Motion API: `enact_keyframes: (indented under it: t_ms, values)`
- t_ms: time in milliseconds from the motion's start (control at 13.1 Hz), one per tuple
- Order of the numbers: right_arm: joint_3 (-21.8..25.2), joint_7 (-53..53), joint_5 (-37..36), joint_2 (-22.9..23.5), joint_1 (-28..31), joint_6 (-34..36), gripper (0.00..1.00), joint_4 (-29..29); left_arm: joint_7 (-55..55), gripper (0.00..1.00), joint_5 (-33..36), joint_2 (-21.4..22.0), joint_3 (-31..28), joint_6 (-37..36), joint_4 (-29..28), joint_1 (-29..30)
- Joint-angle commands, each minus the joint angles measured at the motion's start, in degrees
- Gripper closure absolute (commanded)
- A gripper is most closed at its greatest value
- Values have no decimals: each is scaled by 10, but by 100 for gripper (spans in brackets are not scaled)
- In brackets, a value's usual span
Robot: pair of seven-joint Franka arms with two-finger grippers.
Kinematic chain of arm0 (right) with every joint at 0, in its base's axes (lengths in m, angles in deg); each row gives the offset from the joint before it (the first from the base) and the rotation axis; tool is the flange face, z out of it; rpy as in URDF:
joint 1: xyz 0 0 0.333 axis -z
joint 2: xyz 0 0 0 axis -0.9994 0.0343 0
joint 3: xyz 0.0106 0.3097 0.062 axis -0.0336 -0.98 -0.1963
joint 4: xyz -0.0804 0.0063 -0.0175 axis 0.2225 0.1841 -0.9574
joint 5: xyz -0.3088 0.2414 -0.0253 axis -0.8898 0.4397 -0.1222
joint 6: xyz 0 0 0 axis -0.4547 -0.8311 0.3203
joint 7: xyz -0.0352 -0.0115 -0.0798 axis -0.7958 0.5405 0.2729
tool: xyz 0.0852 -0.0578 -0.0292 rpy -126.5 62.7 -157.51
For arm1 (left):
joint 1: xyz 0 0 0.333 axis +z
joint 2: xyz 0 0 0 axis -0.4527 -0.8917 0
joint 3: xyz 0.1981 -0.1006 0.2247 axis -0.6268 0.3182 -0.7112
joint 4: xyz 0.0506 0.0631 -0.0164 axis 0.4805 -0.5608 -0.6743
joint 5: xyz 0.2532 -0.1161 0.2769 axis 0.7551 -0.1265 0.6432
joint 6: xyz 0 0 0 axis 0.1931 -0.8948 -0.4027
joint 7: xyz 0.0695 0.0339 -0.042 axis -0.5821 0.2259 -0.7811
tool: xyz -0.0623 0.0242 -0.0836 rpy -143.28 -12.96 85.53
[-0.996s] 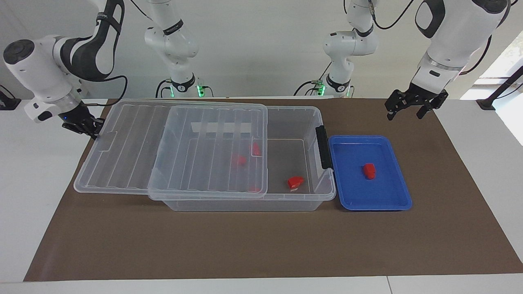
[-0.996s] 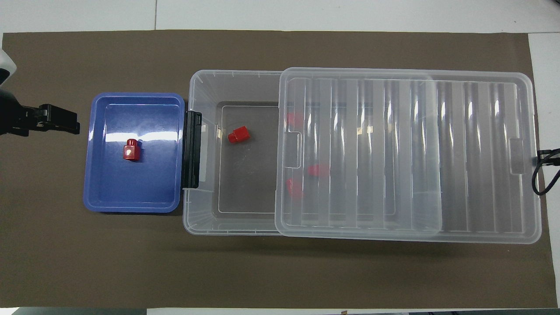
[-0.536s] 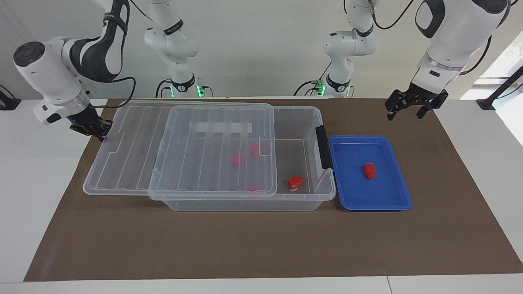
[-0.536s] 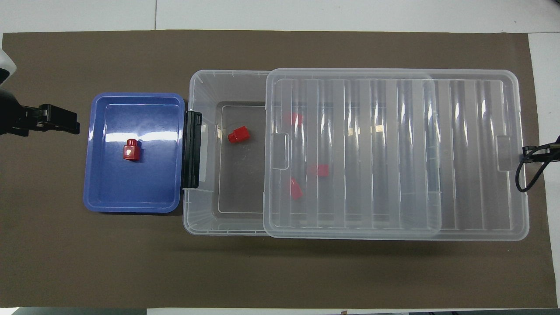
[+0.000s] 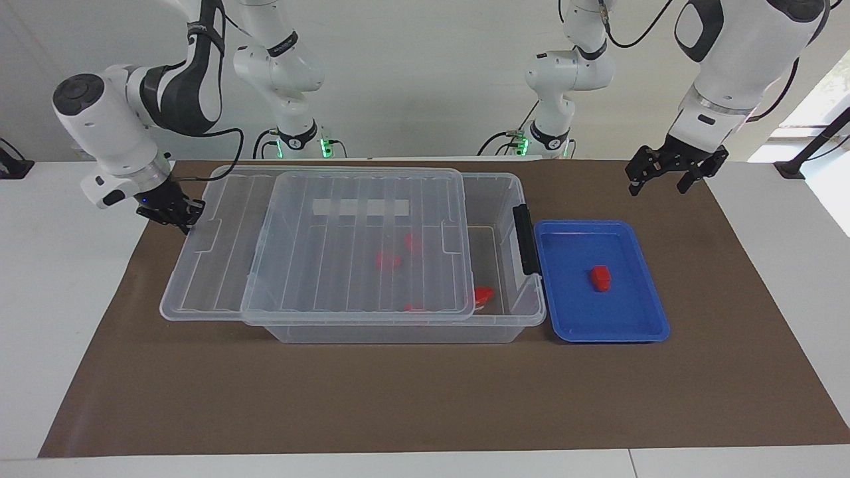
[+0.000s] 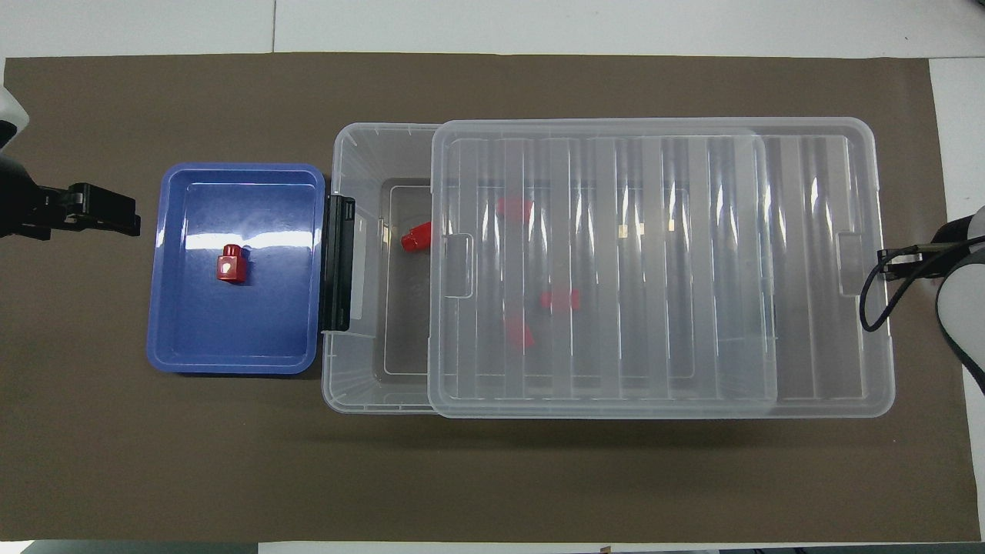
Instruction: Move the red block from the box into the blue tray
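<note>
The small bright red oblong block (image 5: pixel 601 277) already lies in the shallow blue plastic tray (image 5: pixel 637 328). We judge that our right tool (image 5: pixel 174 214), fingers together on the ribbed clear lid (image 5: pixel 299 259), closes the large clear plastic box (image 5: pixel 398 328). Other red pieces (image 6: pixel 416 237) remain inside. Our left tool (image 5: pixel 667 172) waits, fingers apart, over the tabletop (image 5: pixel 425 398).

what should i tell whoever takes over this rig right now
Left gripper: open, waiting in the air near the blue tray, holding nothing.
Right gripper: shut on the edge of the lid at the right arm's end of the table.
A red block lies in the tray, so that step looks done.
Other red pieces remain in the box.
Left: the lid sits offset, part of the box uncovered.
</note>
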Motion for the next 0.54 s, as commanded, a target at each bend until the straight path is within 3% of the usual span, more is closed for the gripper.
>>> enact_keyframes:
  t_ms: [0, 460]
  values:
    - [-1, -34, 7, -10, -22, -16, 100, -15, 4, 0, -7, 15, 1, -5, -13, 6]
    - [-1, -39, 18, -7, -39, -38, 100, -26, 4, 0, -6, 15, 1, -5, -13, 6]
